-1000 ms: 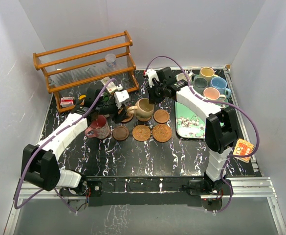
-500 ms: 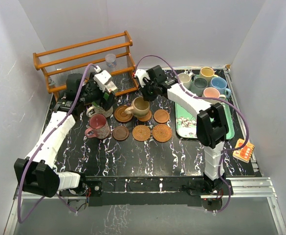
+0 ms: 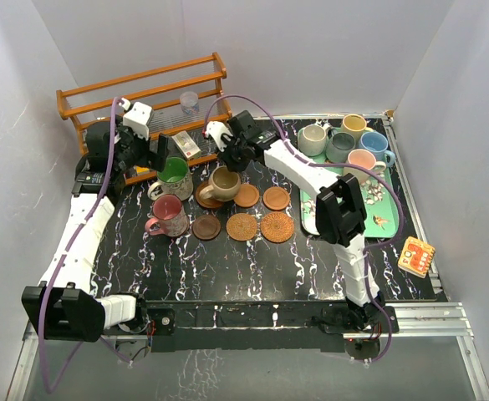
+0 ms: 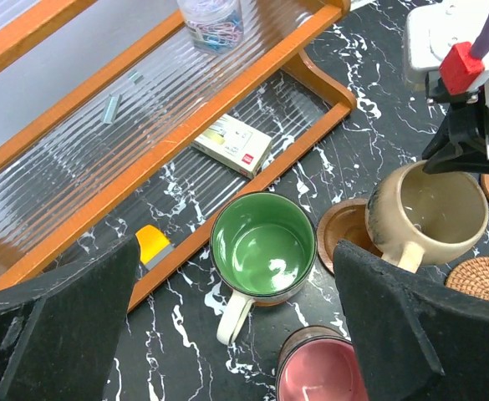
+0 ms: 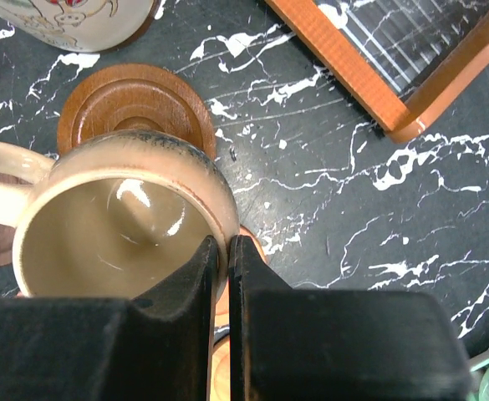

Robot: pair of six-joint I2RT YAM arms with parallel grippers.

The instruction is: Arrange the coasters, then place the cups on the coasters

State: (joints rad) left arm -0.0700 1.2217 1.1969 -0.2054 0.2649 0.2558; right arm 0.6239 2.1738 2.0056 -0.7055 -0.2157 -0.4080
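Note:
My right gripper (image 5: 225, 246) is shut on the rim of the tan cup (image 5: 119, 225), one finger inside and one outside. It holds the cup (image 3: 225, 182) just over a rimmed wood coaster (image 5: 135, 104). My left gripper (image 4: 236, 276) stands wide open above the green cup (image 4: 263, 248), touching nothing. The green cup (image 3: 175, 174) sits upright by the rack, with a brown edge under it. A maroon cup (image 3: 169, 219) stands in front of it. Several more coasters (image 3: 242, 226), wood and wicker, lie in two rows mid-table. Several cups (image 3: 341, 146) stand at the back right.
A wooden rack (image 3: 144, 100) with a clear plastic cup (image 3: 190, 102) stands at the back left, a small box (image 4: 231, 144) under it. A patterned green tray (image 3: 379, 219) lies at the right, an orange card (image 3: 415, 255) beyond it.
My left gripper opened, let go of the green cup and drew back up to the left. My right arm carried the tan cup leftward across the coasters.

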